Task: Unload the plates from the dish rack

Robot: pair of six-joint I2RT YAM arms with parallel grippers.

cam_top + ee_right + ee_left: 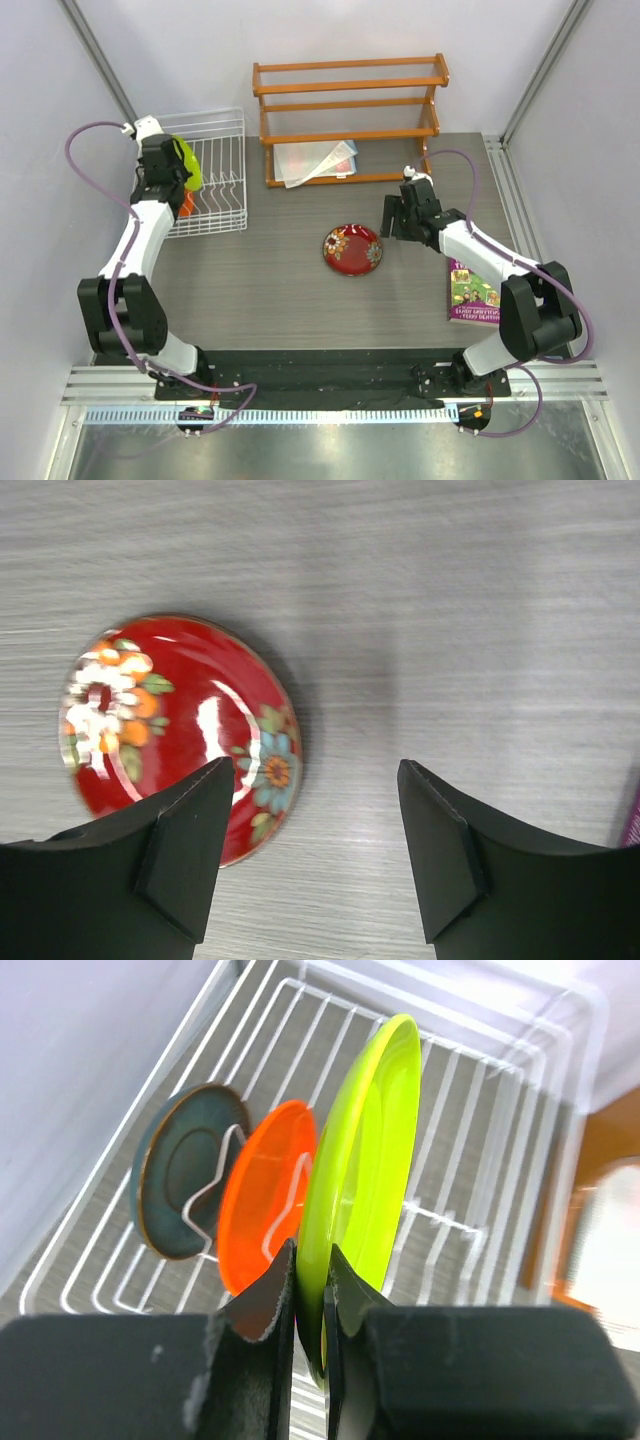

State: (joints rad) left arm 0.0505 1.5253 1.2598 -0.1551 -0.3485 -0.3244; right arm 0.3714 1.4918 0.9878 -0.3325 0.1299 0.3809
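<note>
The white wire dish rack [222, 190] stands at the back left. In the left wrist view the rack [480, 1140] holds three plates on edge: dark teal [180, 1185], orange [262, 1195] and lime green [365, 1150]. My left gripper [311, 1290] is shut on the rim of the lime green plate [187, 163]; in the top view it sits over the rack's left side [165, 170]. The dark red floral plate [352, 248] lies flat on the table. My right gripper [315, 810] is open and empty above the table just right of that plate [170, 730], also seen from above [395, 218].
An orange wooden three-tier shelf [350, 115] stands at the back, with clear plastic items [315, 160] on its bottom tier. A purple book [472, 292] lies at the right under my right arm. Grey walls close in the left and right sides.
</note>
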